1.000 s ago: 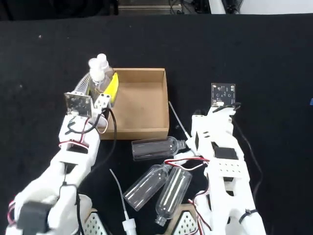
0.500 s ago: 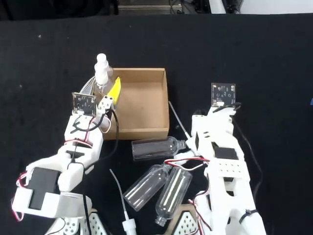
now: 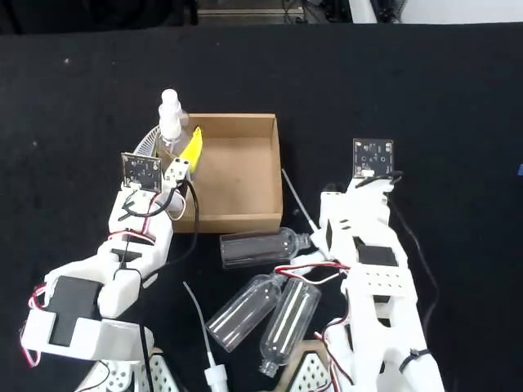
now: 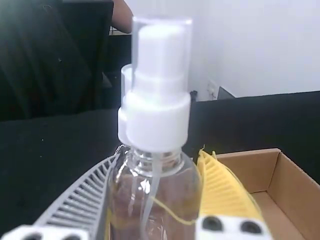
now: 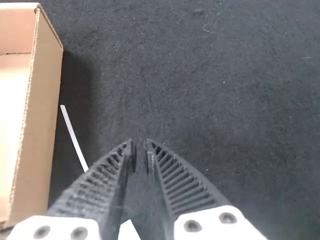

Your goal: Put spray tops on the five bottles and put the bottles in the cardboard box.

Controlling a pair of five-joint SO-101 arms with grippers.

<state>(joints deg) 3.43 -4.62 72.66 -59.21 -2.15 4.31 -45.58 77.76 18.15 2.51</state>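
– One black cloth table under your rig. An open brown cardboard box sits mid-table between your two arms.
– Your left gripper: grey and yellow fingers pinching a clear plastic bottle with a white spray top. The bottle is upright at the box's far left corner. Can't tell if it's over the wall or just outside it.
– Your right gripper: black fingers pressed almost together with a slim gap, gripping nothing. It's low over the cloth beside the box's right wall.
– Three more clear bottles lie capless on their sides. The box-side bottle is crosswise, just off the near wall. The middle bottle and the right-hand bottle touch side by side, closer to your bases.
– Small stuff: a loose white spray top sits at the near edge, its thin dip tube running up beside the middle bottle. A second thin white tube lies along the box's right wall.
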